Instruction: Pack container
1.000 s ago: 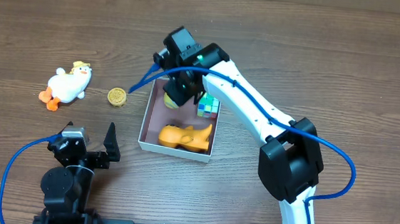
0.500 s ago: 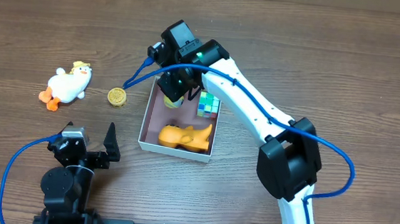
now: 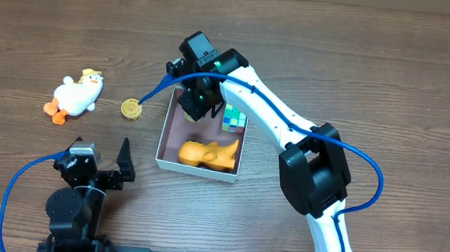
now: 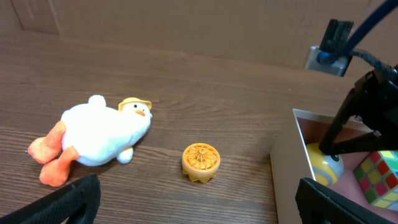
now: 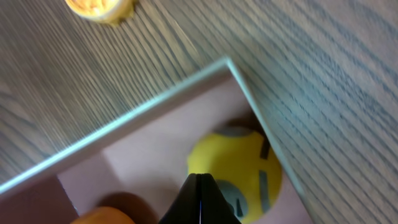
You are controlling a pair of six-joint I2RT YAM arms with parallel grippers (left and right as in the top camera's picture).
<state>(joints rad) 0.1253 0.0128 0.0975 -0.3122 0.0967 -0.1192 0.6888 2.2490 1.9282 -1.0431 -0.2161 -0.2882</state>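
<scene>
The container (image 3: pixel 162 141) is a shallow white-walled box with a pinkish inside at the table's middle. It holds an orange toy (image 3: pixel 207 152), a colour cube (image 3: pixel 234 120) and a yellow ball (image 5: pixel 239 165). My right gripper (image 3: pixel 197 108) hangs over the box's far left corner, fingers pressed together and empty (image 5: pixel 200 199), just above the ball. My left gripper (image 3: pixel 101 168) is open and empty near the front edge. A white plush duck (image 3: pixel 76 94) and a yellow wheel-like disc (image 3: pixel 132 109) lie on the table left of the box.
The wooden table (image 3: pixel 389 91) carries blue cables along both arms. In the left wrist view the duck (image 4: pixel 96 137), the disc (image 4: pixel 200 163) and the box's left wall (image 4: pixel 287 168) all show.
My right gripper has shifted slightly left and toward the box's far left corner. The left arm and the toys have not moved.
</scene>
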